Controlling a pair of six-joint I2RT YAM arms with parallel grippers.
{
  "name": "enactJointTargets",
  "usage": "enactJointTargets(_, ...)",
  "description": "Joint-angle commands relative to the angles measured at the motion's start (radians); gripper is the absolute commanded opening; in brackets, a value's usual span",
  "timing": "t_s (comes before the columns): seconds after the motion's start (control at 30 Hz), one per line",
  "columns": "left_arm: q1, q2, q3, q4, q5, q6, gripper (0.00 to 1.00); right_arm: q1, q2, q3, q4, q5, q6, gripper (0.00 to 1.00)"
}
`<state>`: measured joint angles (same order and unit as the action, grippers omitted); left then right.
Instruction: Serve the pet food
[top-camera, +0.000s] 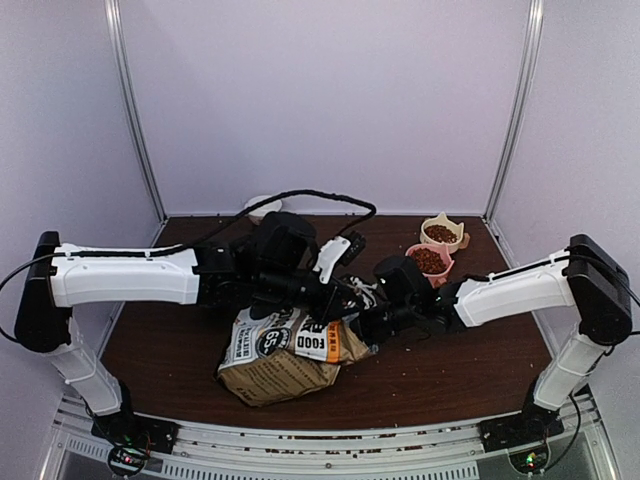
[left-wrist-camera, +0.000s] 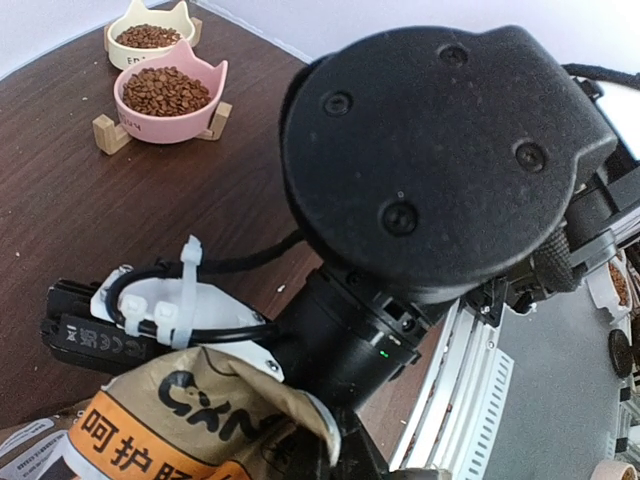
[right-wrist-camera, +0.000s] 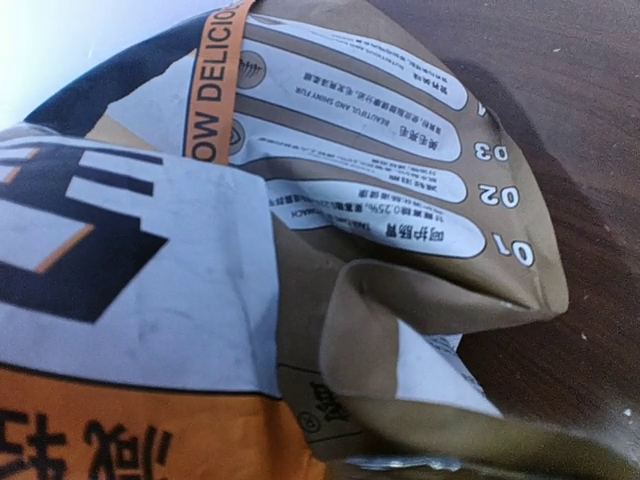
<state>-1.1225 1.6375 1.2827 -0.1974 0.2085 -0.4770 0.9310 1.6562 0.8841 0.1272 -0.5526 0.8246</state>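
Lying near-left to far-right, the bag (top-camera: 275, 365) ends where left pincer (top-camera: 338, 303) and right pincer (top-camera: 362, 328) meet; pink bowl (top-camera: 440, 272) sits beyond, nearer the right arm; whether either pincer grips, I cannot tell.

kraft bag (top-camera: 272, 376) marked "FOOD", "65", also "01", "02", "03"

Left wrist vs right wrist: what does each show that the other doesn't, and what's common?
Only left wrist: pink bowl and cream bowl, both filled with kibble, on wooden stands; a large black arm housing up close. Only right wrist: numbered labels 01 to 03 on the kraft bag. Shared: that bag and the dark wooden table.
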Motion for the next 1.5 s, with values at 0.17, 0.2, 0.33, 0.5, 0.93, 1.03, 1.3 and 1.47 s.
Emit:
enactJointTargets(0.17,-0.037,-0.071,0.009,0.213,0.098,0.016,0.0,-0.014,-0.087,-0.102,0.496,-0.238,0.201,0.0)
enactJointTargets(0.2,-0.038,-0.086,0.003,0.206,0.083,0.018,0.0,-0.021,-0.107,-0.114,0.498,-0.238,0.208,0.0)
enactJointTargets(0.33,-0.037,-0.153,-0.017,0.163,0.001,0.024,0.0,-0.047,-0.204,-0.166,0.488,-0.231,0.241,0.0)
enactJointTargets(0.5,-0.037,-0.252,-0.055,0.115,-0.094,0.031,0.0,-0.092,-0.328,-0.231,0.438,-0.219,0.299,0.0)
enactJointTargets(0.93,-0.036,-0.406,-0.068,-0.03,-0.277,0.045,0.0,-0.203,-0.636,-0.302,0.123,-0.171,0.325,0.0)
enactJointTargets(1.03,-0.035,-0.414,-0.069,-0.039,-0.307,0.033,0.0,-0.216,-0.679,-0.313,0.111,-0.166,0.349,0.0)
enactJointTargets(1.3,-0.03,-0.415,-0.057,-0.052,-0.358,0.017,0.0,-0.238,-0.76,-0.342,0.139,-0.19,0.448,0.0)
enactJointTargets(1.47,-0.021,-0.418,-0.053,-0.05,-0.38,-0.003,0.0,-0.239,-0.802,-0.338,0.164,-0.199,0.491,0.0)
